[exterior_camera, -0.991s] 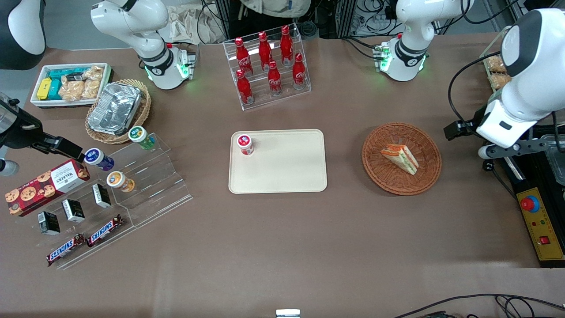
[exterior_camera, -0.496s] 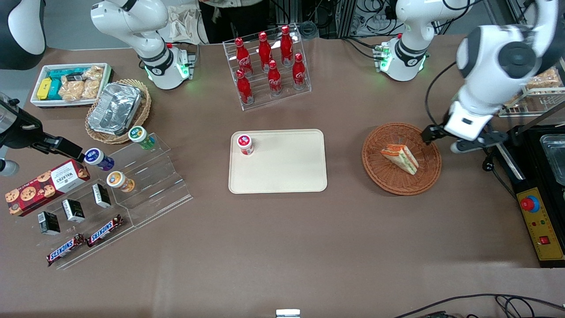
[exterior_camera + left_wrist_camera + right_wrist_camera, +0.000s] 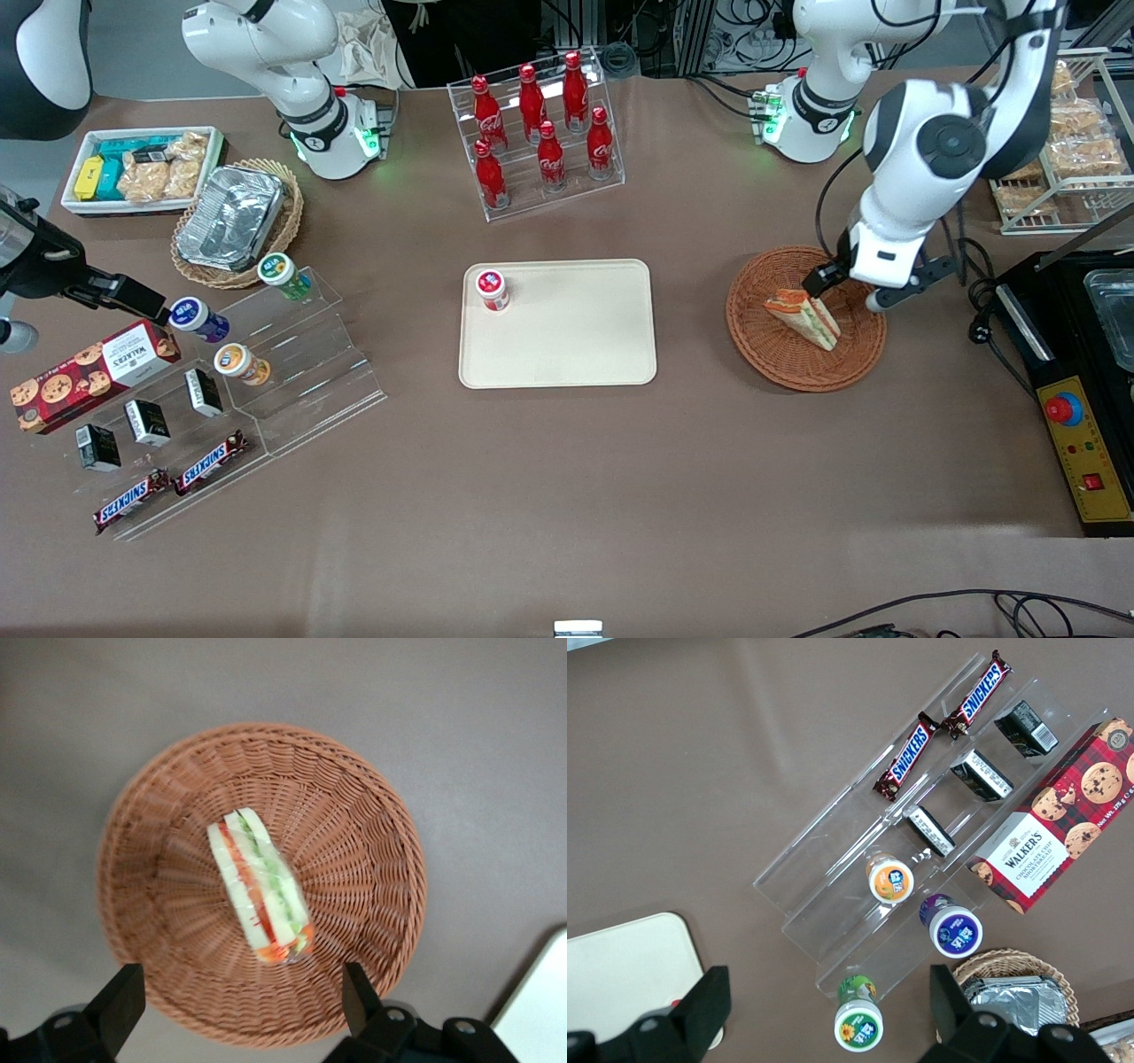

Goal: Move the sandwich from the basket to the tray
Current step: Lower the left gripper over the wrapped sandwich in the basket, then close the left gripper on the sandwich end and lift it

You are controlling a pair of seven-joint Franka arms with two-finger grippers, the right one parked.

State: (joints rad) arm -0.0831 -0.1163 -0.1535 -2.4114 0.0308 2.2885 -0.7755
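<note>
The sandwich [image 3: 803, 317], a pale bread wedge with red, orange and green layers, lies in the round reddish-brown wicker basket [image 3: 771, 354]. The wrist view shows the sandwich [image 3: 259, 888] in the middle of the basket [image 3: 354, 859]. My left gripper [image 3: 846, 288] hangs above the basket's rim toward the working arm's end, just beside the sandwich, fingers [image 3: 120, 1003] open and empty. The cream-beige tray [image 3: 576, 346] lies flat in the table's middle, toward the parked arm's end from the basket.
A small red-capped jar [image 3: 492, 289] stands on the tray's corner. A clear rack of red cola bottles [image 3: 536, 133] stands farther from the camera. A black control box [image 3: 1085, 443] and a wire rack of snacks [image 3: 1063, 151] sit at the working arm's end.
My left arm has swung in from the table's end and lowered over the basket; the gripper now hangs above the basket rim next to the sandwich. The sandwich has not moved.
</note>
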